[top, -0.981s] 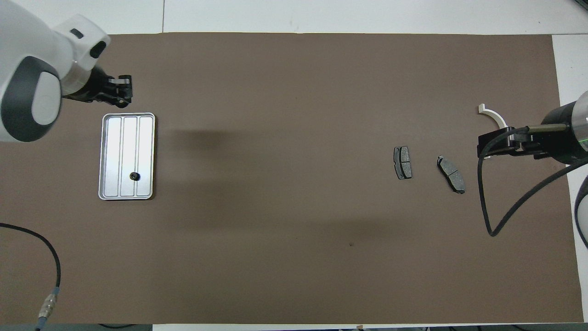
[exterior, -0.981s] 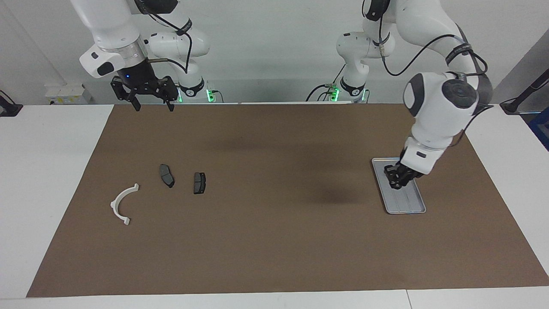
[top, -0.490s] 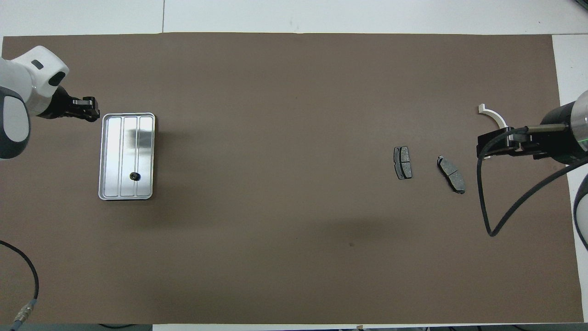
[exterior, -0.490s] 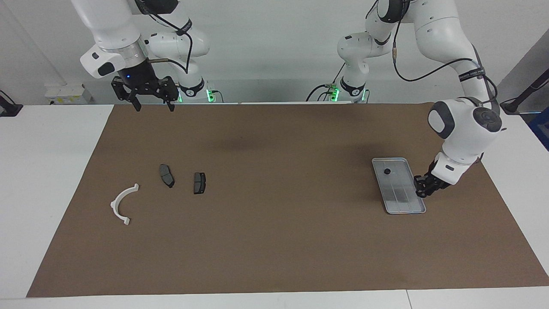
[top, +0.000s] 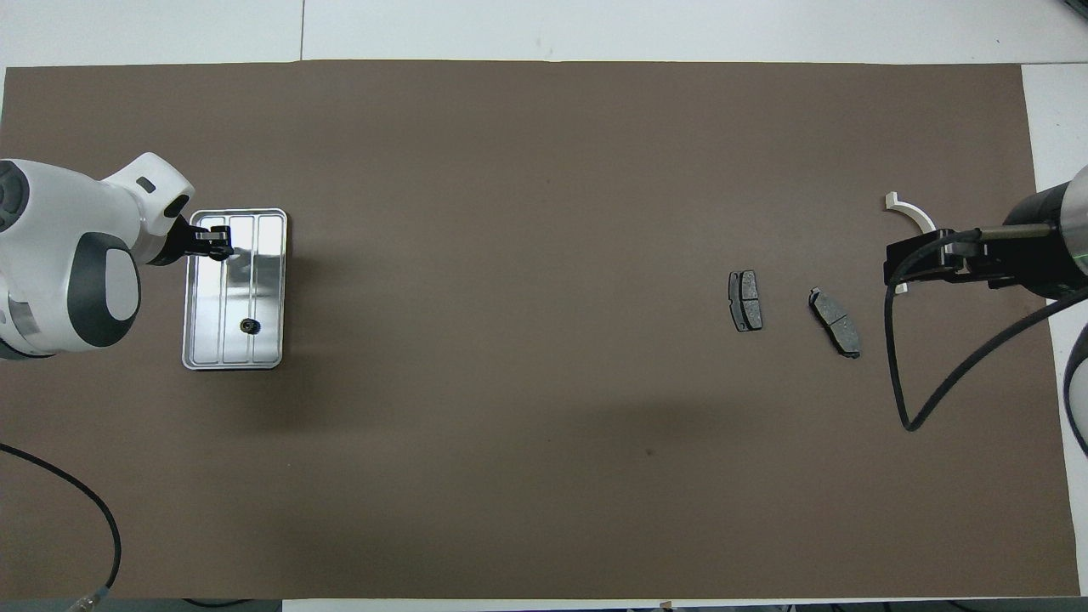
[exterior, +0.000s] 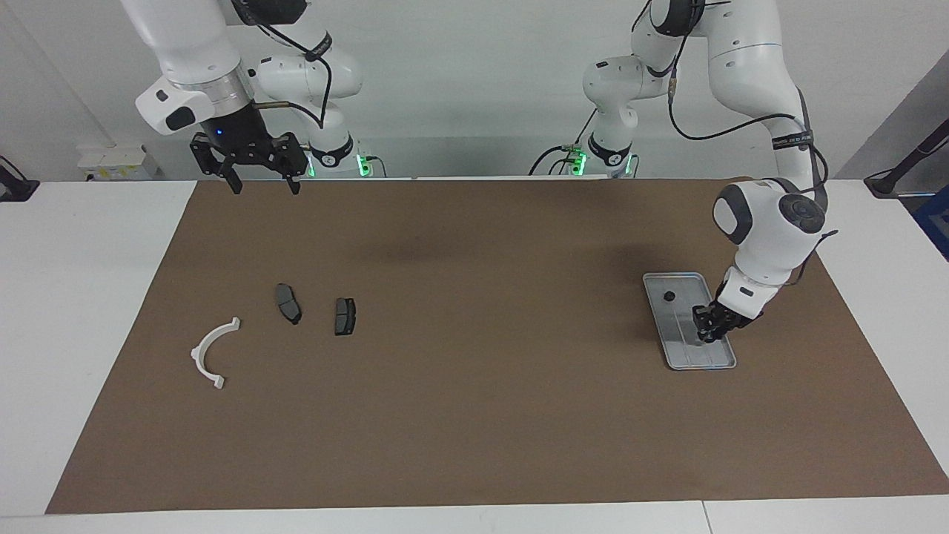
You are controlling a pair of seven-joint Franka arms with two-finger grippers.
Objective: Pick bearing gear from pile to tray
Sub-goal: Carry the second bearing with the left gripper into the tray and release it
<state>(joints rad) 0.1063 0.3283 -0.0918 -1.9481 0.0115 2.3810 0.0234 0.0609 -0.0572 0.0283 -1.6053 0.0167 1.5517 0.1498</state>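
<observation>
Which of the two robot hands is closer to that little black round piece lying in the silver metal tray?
The left hand: it is over the ridged silver tray that holds the small black round piece. The right hand waits, open, at the right arm's end of the table.

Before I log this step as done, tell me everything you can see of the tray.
The tray is a shallow, shiny silver-grey metal rectangle with rounded corners, a raised rim and lengthwise ridges splitting it into three lanes. It lies flat on the brown mat toward the left arm's end of the table, long side running away from the robots. One small black round gear rests in its nearer half. The left gripper is low over its farther end; contact cannot be judged.
</observation>
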